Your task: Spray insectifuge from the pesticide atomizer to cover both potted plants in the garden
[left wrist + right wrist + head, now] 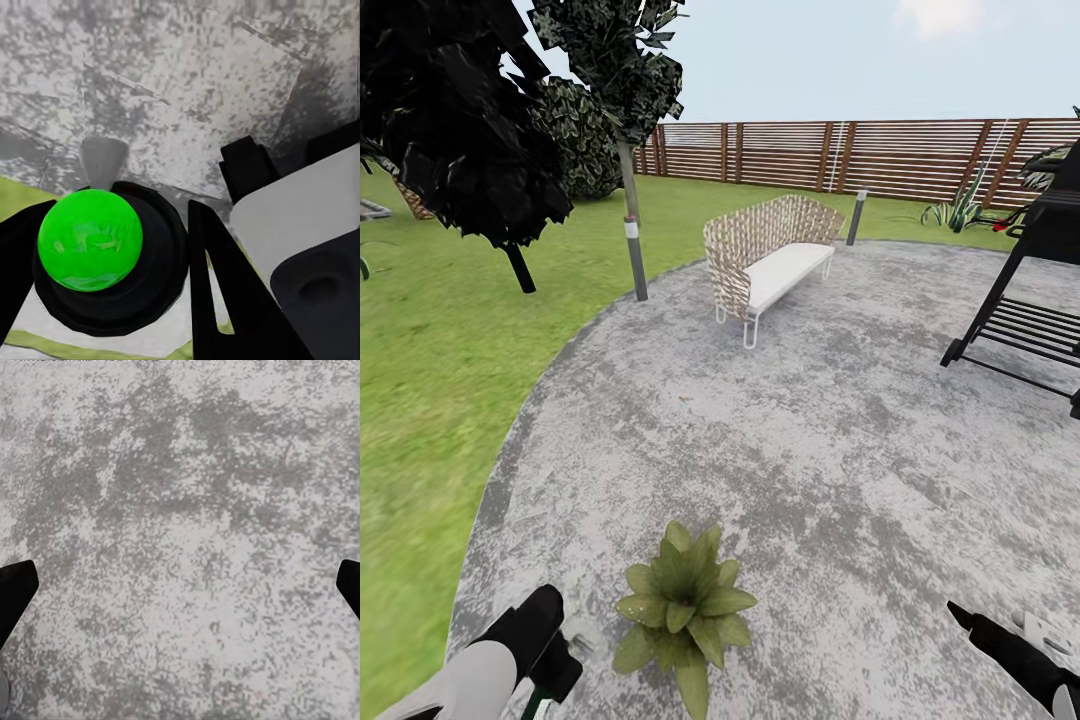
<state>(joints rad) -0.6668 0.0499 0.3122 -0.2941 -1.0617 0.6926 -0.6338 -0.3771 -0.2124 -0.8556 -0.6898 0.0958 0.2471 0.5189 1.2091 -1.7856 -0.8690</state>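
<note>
Green-capped atomizer [90,240] sits clamped in my left gripper [112,255]; right gripper [180,585] gapes empty; potted plant [685,605] near, spraying remains.

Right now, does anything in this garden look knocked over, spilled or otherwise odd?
Nothing stands out. The potted plant sits upright on the grey paving, the wicker seat and black grill stand level, and the left gripper holds the green-capped atomizer.

A small potted plant [685,605] sits on the grey paving [810,420] between the robot's left gripper [545,655] and right gripper [985,635]. Beyond, a wicker seat [765,255] faces a black grill [1030,300] before the slatted fence [840,150].
</note>
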